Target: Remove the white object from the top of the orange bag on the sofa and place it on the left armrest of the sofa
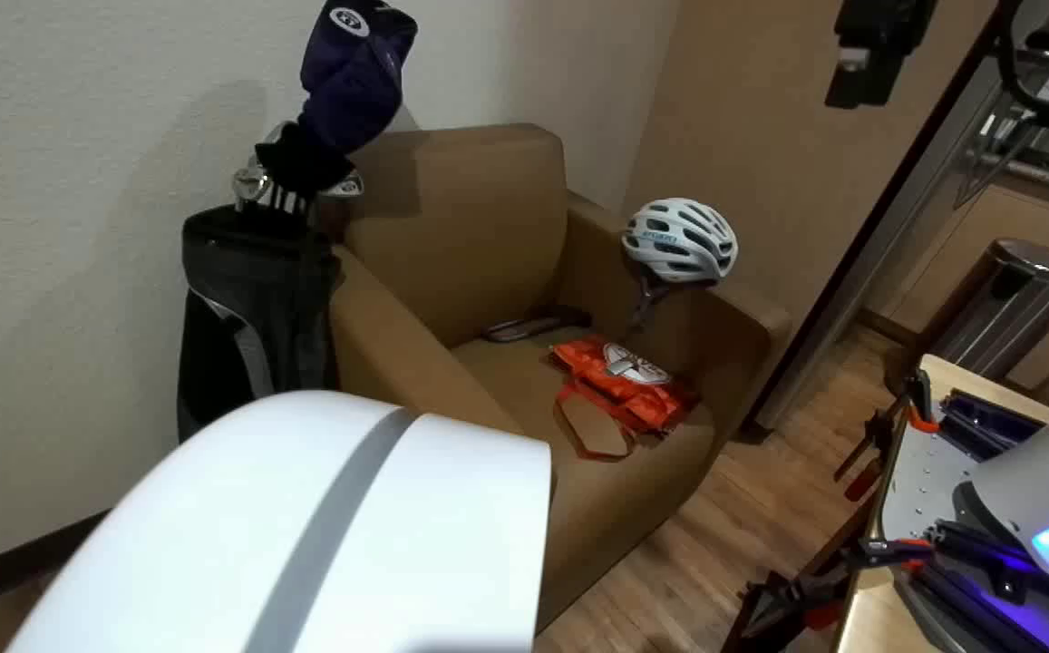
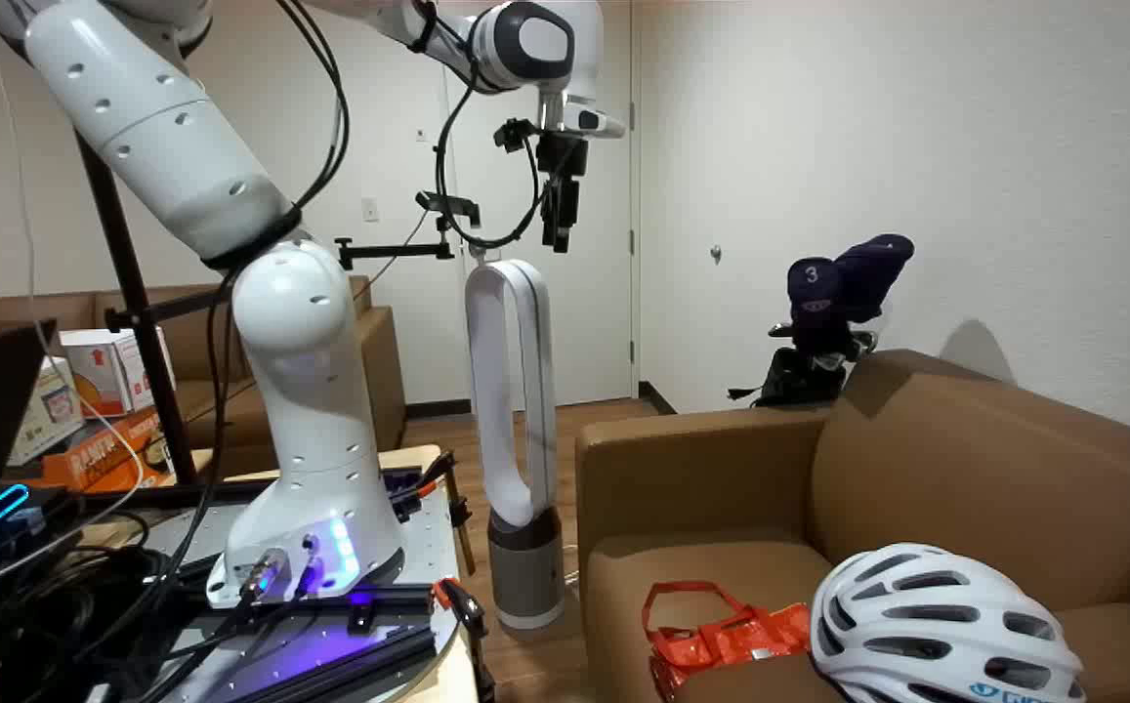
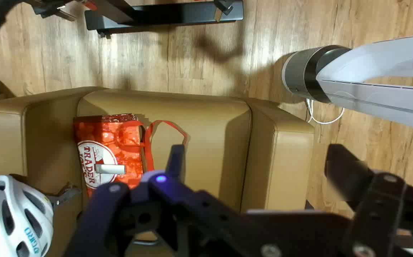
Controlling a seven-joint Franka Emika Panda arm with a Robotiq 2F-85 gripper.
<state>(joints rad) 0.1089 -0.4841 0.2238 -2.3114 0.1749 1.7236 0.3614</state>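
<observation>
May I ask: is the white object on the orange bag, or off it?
On it. In the wrist view, the white object lies on the orange bag, over its round logo; the open gripper holds nothing.

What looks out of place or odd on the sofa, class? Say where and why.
The white cycling helmet stands out: it perches on the armrest beside the orange bag, an unusual spot for riding gear. A small white object lying on the bag also looks stray. No spill or damage shows.
</observation>
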